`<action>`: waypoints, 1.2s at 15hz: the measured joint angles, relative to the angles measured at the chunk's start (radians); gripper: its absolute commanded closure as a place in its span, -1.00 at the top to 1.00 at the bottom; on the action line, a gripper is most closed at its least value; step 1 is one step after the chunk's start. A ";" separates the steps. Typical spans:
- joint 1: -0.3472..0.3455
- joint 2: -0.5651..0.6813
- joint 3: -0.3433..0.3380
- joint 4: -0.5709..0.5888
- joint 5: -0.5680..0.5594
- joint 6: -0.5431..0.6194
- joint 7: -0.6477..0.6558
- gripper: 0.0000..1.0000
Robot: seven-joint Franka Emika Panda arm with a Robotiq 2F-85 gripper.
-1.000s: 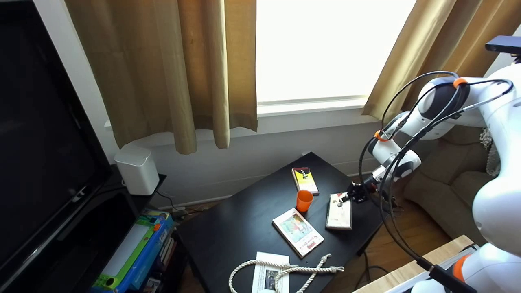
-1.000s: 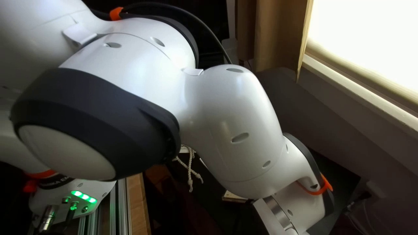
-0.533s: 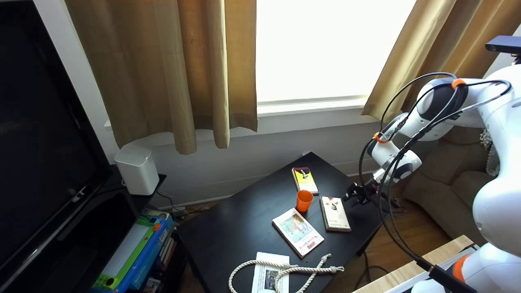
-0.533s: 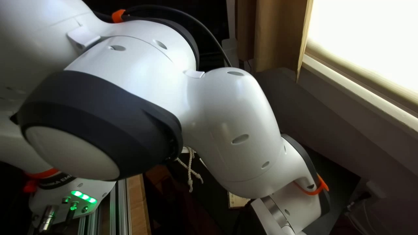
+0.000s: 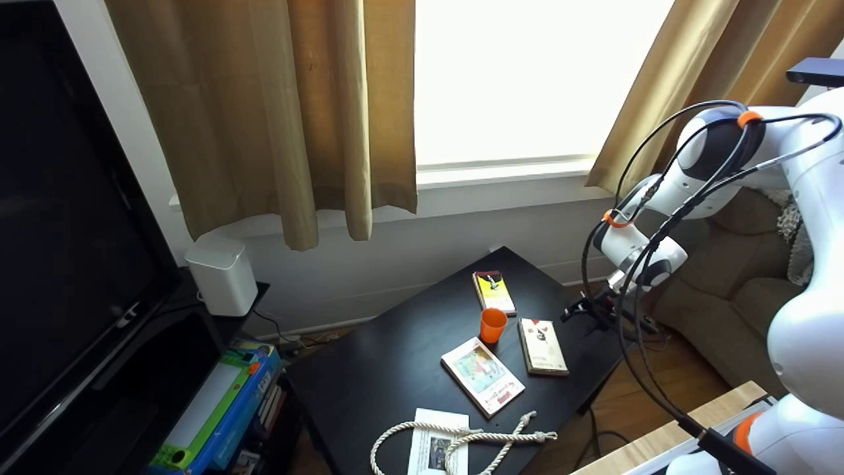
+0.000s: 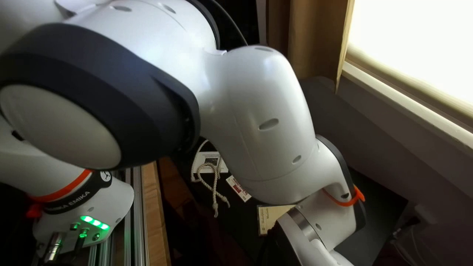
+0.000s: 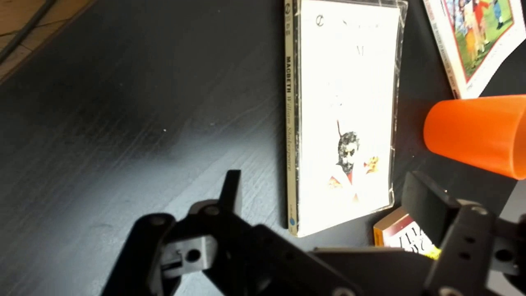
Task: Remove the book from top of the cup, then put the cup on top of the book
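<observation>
The tan-cream book (image 5: 543, 346) lies flat on the dark table; its pale cover and Macbeth spine face me in the wrist view (image 7: 345, 94). Part of the book (image 6: 271, 216) also shows beneath the arm in an exterior view. The orange-red cup (image 5: 492, 326) stands upright on the table, left of the book and apart from it; the wrist view has the cup (image 7: 472, 135) at the right. My gripper (image 7: 322, 174) is open wide with nothing held, its fingers spread apart. In an exterior view the gripper (image 5: 572, 313) hovers right of the book, clear of it.
A white-bordered booklet (image 5: 482, 376) lies in front of the cup, and a yellow-and-black book (image 5: 494, 295) behind it. Rope (image 5: 508, 437) crosses a printed sheet (image 5: 420, 455) at the front. The table's edge (image 7: 45, 61) with wooden floor beyond appears upper left in the wrist view.
The gripper has let go of the book, and its jaws have spread. It has drawn off to the right. The book has turned slightly and shifted left; the cup stays put.
</observation>
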 measured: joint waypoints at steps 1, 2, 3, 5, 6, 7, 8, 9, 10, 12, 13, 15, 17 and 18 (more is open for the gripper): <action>0.018 -0.028 -0.002 -0.031 -0.002 0.013 0.015 1.00; 0.037 -0.055 -0.004 -0.059 -0.005 0.025 0.030 1.00; 0.059 -0.082 -0.003 -0.085 -0.005 0.039 0.049 1.00; 0.107 -0.126 -0.002 -0.125 -0.013 0.055 0.093 1.00; 0.132 -0.141 0.000 -0.136 -0.020 0.058 0.119 1.00; 0.157 -0.153 0.003 -0.144 -0.030 0.060 0.150 1.00; 0.182 -0.161 0.007 -0.147 -0.044 0.061 0.181 1.00; 0.204 -0.165 0.010 -0.147 -0.060 0.061 0.214 1.00; 0.223 -0.167 0.016 -0.146 -0.078 0.061 0.249 1.00; 0.249 -0.167 0.033 -0.143 -0.114 0.061 0.307 1.00; 0.257 -0.166 0.042 -0.141 -0.133 0.061 0.331 1.00; 0.269 -0.161 0.060 -0.130 -0.166 0.062 0.377 1.00; 0.277 -0.147 0.075 -0.113 -0.194 0.075 0.416 1.00; 0.278 -0.137 0.083 -0.102 -0.209 0.086 0.434 1.00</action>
